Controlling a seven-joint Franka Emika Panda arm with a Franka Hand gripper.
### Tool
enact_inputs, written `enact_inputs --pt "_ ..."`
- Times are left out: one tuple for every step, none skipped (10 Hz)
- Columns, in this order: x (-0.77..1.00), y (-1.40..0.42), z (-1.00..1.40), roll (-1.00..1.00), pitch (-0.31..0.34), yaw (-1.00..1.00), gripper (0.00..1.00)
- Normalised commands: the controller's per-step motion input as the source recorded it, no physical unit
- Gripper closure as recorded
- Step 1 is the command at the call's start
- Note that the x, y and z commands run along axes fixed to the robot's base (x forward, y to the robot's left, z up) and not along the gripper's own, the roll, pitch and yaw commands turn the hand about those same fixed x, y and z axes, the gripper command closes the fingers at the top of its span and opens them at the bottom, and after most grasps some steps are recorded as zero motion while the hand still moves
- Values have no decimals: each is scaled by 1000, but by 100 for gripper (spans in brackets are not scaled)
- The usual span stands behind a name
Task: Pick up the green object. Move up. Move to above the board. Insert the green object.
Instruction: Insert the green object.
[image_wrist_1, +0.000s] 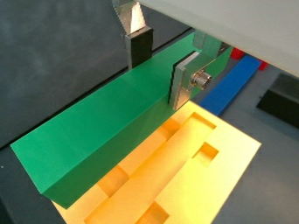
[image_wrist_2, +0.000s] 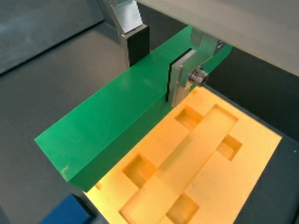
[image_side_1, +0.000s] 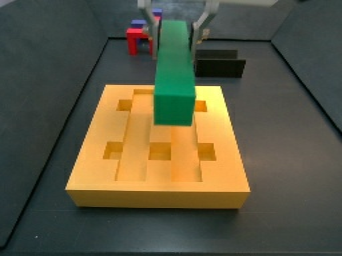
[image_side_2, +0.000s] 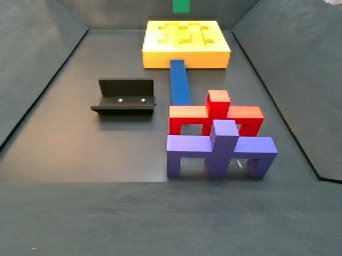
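Observation:
My gripper is shut on the green object, a long green bar, with a finger on each long side near the middle. Both wrist views show this grip. The bar hangs level above the orange-yellow board, lengthwise along its grooves and clear of them. In a side view the gripper holds the bar over the middle of the board. In a side view only the bar's end shows above the far board.
A blue bar lies on the floor by the board's edge and also shows in a wrist view. The fixture stands beside it. Red blocks and purple blocks stand farther from the board. Dark walls ring the floor.

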Motion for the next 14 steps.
enact_inputs --pt "-489 0 -606 153 -327 157 100" --pt "-520 0 -506 229 -246 111 100" --pt "-123 0 -337 226 6 97 100" --pt "-57 -20 -449 130 0 0 100" --pt "0 0 -354 186 43 0 100" --pt "-31 0 -346 176 120 -46 100" --pt "-149 0 -366 139 83 -54 100" --pt "-194 -103 -254 101 59 -34 100" --pt "-109 -203 -229 107 46 -11 100" --pt "-131 -171 -189 77 30 -14 100" --pt "-83 -180 -183 83 10 0 100" --pt "0 0 -311 46 0 0 100" --pt "-9 0 -377 83 0 20 100" --pt "-3 0 -403 63 0 34 100"
